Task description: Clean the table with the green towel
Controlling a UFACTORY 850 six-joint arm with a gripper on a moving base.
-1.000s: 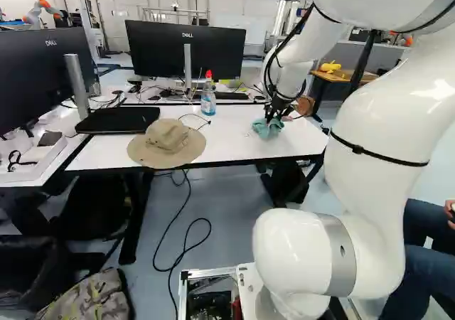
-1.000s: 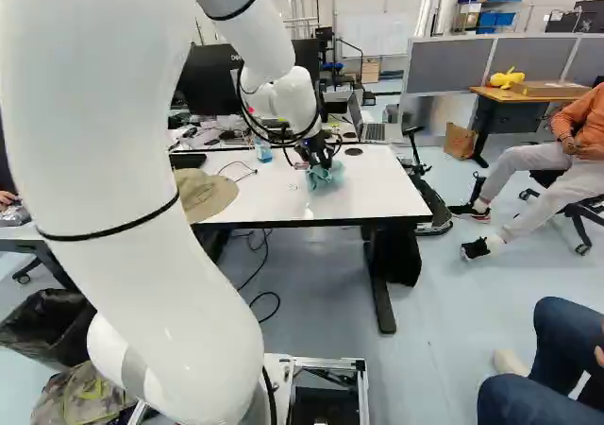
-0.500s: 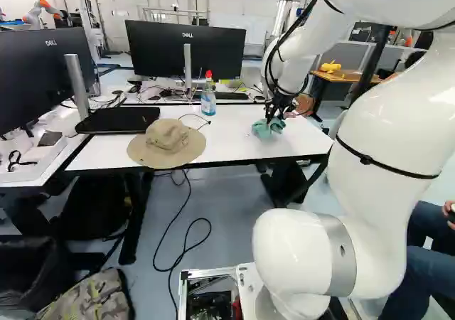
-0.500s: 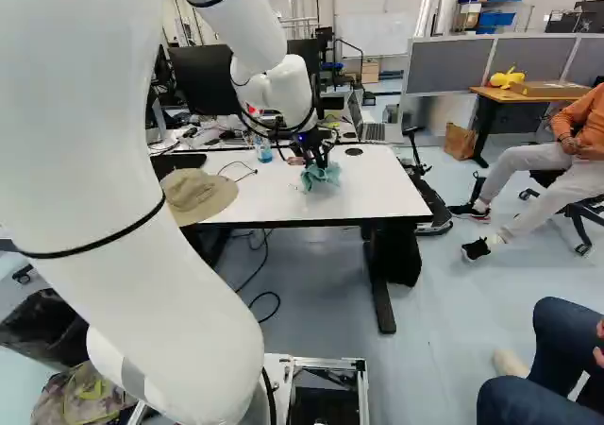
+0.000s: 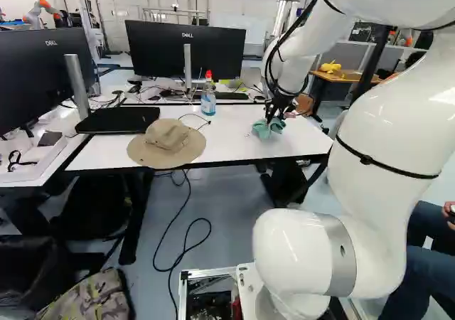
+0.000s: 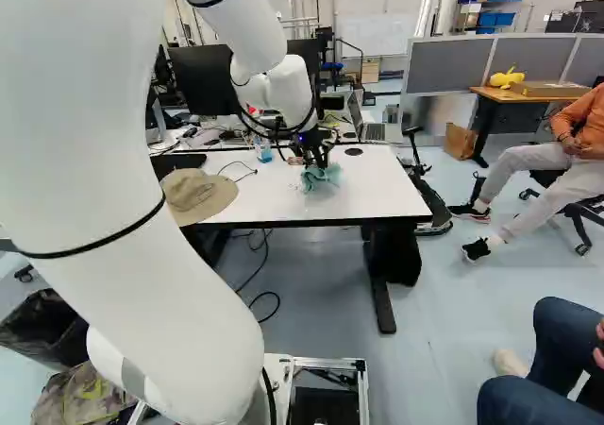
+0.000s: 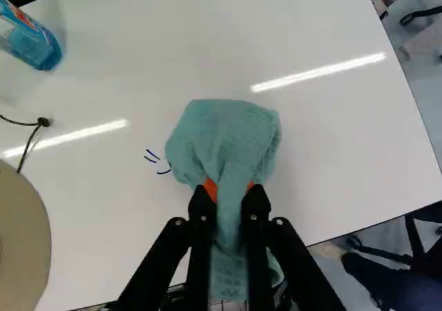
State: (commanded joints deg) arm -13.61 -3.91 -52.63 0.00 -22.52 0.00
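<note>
Our hand (image 7: pixel 229 193) was clamped on the green towel (image 7: pixel 228 131), bunched ahead of it over the counter (image 7: pixel 331 145). We judged that loose folds, pressed too lightly, could miss the ink marks (image 7: pixel 152 155), and too wide sweeping could push the hat (image 7: pixel 21 242) beside us.

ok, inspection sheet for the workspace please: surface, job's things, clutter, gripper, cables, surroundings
Surface: white rectangular table, short dark-blue pen strokes beside the towel.
Job's things: crumpled green cloth towel, held in the gripper.
Clutter: tan fabric brimmed hat, clear bottle of blue liquid with red top, flat black slab.
Gripper: black two-finger gripper, shut on the towel.
Cables: thin black cord by the hat; long black cable looping over the floor.
Surroundings: wide black monitor behind the table.
</note>
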